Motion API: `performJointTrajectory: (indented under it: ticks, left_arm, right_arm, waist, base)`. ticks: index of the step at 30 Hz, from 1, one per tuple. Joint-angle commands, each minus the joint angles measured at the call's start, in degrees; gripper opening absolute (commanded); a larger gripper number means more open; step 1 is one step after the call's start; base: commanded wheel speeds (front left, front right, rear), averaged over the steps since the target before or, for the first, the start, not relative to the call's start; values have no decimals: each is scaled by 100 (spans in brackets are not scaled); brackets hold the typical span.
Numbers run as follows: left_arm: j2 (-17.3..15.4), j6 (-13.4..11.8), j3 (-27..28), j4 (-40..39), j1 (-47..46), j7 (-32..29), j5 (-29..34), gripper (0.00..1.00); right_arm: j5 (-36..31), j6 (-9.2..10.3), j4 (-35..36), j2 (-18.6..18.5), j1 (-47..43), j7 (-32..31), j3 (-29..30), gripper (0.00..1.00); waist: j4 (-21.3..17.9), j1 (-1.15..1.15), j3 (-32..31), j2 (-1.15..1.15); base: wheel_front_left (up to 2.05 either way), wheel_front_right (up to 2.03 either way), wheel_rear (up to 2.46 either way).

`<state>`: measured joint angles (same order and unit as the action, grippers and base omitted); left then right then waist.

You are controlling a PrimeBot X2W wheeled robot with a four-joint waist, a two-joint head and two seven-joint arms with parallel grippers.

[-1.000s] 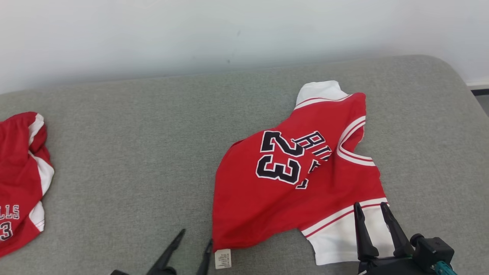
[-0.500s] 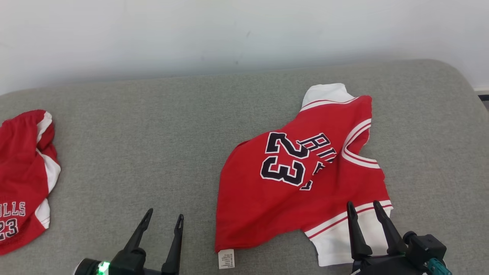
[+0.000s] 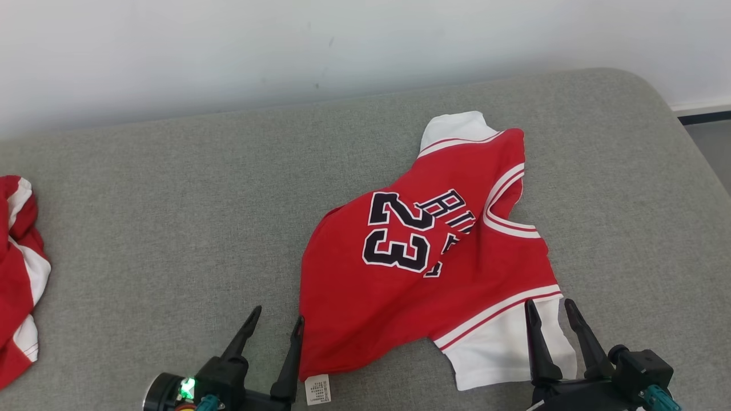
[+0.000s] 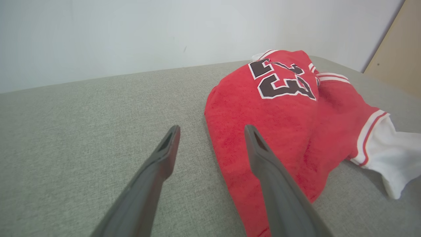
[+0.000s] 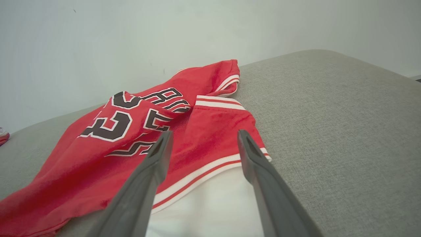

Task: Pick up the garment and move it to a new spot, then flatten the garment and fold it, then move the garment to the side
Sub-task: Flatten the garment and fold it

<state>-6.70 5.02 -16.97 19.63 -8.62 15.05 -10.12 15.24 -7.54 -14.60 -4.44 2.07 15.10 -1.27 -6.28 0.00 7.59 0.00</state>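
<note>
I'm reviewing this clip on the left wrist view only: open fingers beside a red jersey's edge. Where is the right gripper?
Observer: The right gripper hangs open over the white panel at the jersey's near right corner.
Operator: Is anything else lying there?
Observer: A second red garment lies crumpled at the grey cushion's far left.
Operator: Any tag on the jersey?
Observer: A white label sticks out at the near hem, beside the left gripper.

I have the head camera high, looking down over the grey cushion (image 3: 171,200) to the wall (image 3: 228,45); both wrist cameras sit low and near, facing that wall, all three sharing the red jersey (image 3: 411,285).
</note>
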Motion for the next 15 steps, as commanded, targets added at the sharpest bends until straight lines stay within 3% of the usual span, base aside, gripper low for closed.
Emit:
performJointTrajectory:
  ticks: [1, 9, 15]
  left_arm:
    - [9, -39, 50, -60, -14, 19, 38, 100]
    - [158, -164, 518, -675, 342, 19, 163, 100]
    - [281, -294, 1023, -1187, 724, 19, 198, 100]
  right_arm:
    - [41, 11, -10, 9, 5, 8, 9, 100]
    - [-77, 11, -58, -53, -32, 7, -197, 100]
    - [-363, 11, -333, -246, 100, 6, -822, 100]
  waist:
    - [-2, 0, 10, 0]
    - [216, 0, -55, 0]
    - [466, 0, -141, 0]
  base:
    - [0, 0, 0]
    - [0, 0, 0]
    - [0, 0, 0]
